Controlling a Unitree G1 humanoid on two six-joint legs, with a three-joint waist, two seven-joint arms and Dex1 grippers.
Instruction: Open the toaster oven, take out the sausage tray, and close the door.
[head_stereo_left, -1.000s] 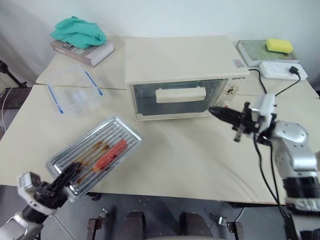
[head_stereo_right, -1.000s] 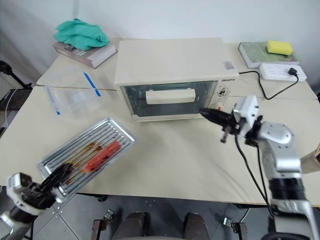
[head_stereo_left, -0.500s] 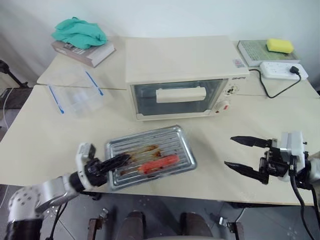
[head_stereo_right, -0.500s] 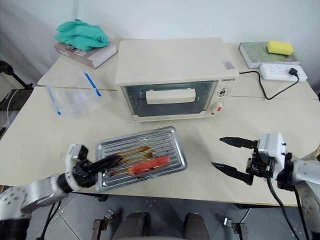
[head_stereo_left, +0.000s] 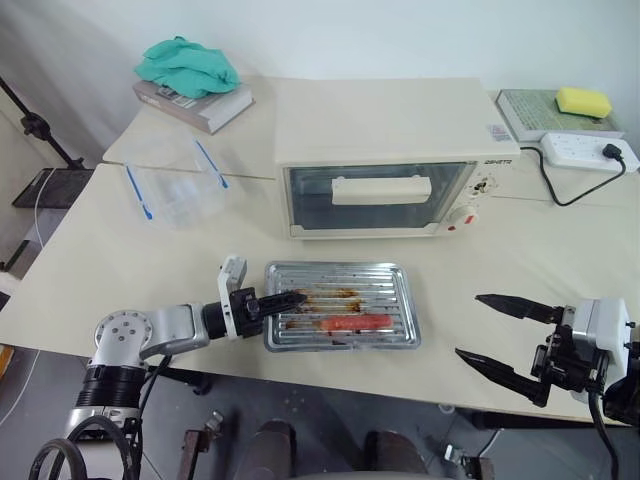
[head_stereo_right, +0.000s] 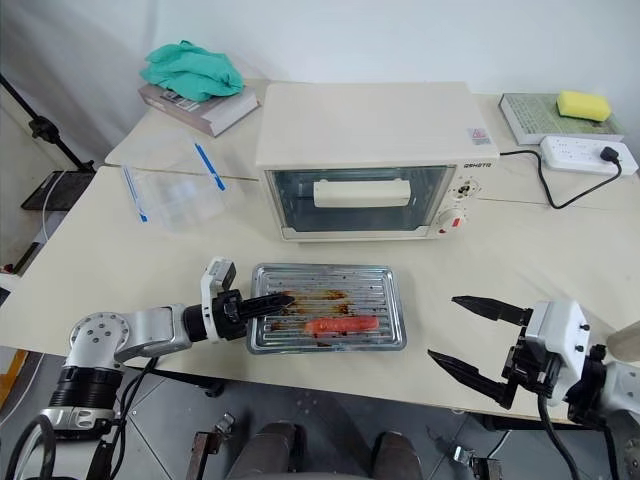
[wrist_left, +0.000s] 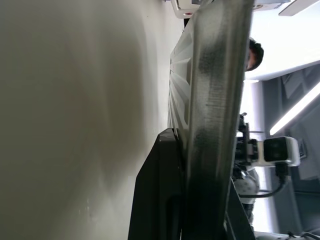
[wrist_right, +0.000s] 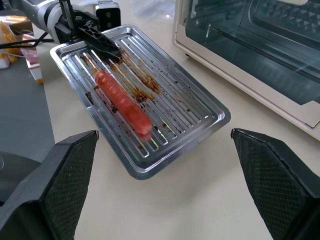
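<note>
From where I stand, no lettering can be made out. The toaster oven (head_stereo_right: 365, 160) carries a short dark brand mark at the top of its right panel, too small to read. A small reddish sticker (head_stereo_right: 479, 133) sits on the oven's top near the right front corner, its print illegible. The book (head_stereo_right: 195, 100) under the green cloth (head_stereo_right: 192, 68) shows a printed cover, unreadable too.

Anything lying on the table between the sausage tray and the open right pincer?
Nothing: in the left eye view, only bare table separates the sausage tray from the right pincer.
</note>
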